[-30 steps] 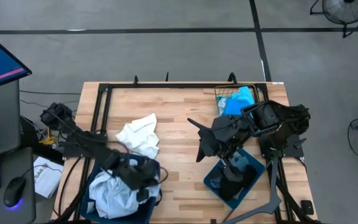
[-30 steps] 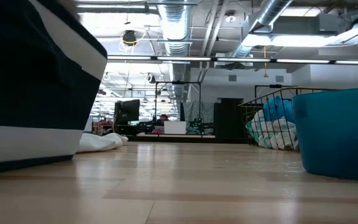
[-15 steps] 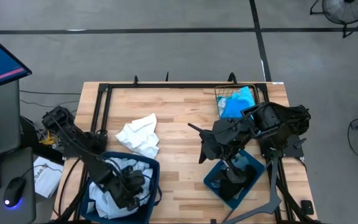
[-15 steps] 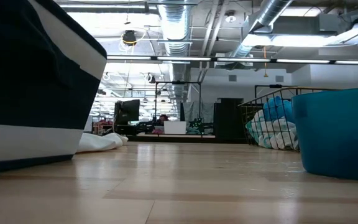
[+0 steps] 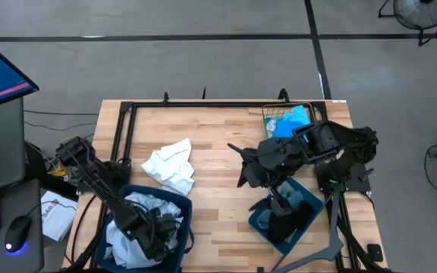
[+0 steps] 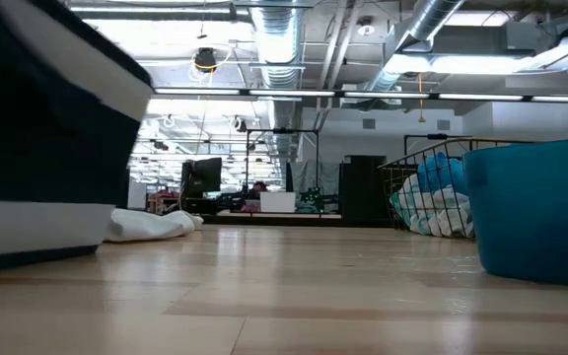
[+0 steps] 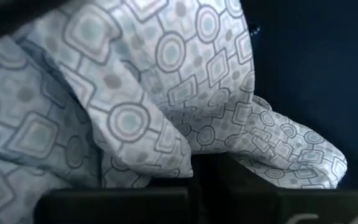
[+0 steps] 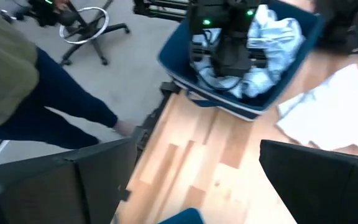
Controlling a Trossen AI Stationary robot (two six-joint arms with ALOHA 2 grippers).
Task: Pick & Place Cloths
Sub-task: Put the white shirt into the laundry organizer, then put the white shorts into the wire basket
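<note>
A dark-teal bin (image 5: 187,203) at the near left holds pale cloths with a ring-and-square pattern (image 7: 135,93). My left gripper (image 5: 158,231) is down inside this bin, shut, its fingertips among the cloths. A white cloth (image 5: 170,165) lies flat on the table beyond the bin. Turquoise and blue cloths (image 5: 290,121) fill the wire basket (image 5: 270,115) at the far right. My right gripper (image 8: 191,180) hangs open high above the table's middle, with nothing between its fingers. My left gripper's shut fingers (image 7: 117,205) come steeply from above into the bin. A fold of the patterned cloth (image 7: 179,165) lies right against their tips. Whether any cloth is pinched between them I cannot tell.
A second dark-teal bin (image 5: 309,199) stands at the near right under my right arm. A black frame (image 5: 203,105) runs along the table's far edge. A person (image 8: 17,81) stands on the floor beyond the table's near edge, near an office chair base (image 8: 82,18).
My left gripper has gone down and toward the table's near edge, deeper into the left bin, turning as it went, and stayed shut. The left bin has shifted a little. My right arm has kept its place.
</note>
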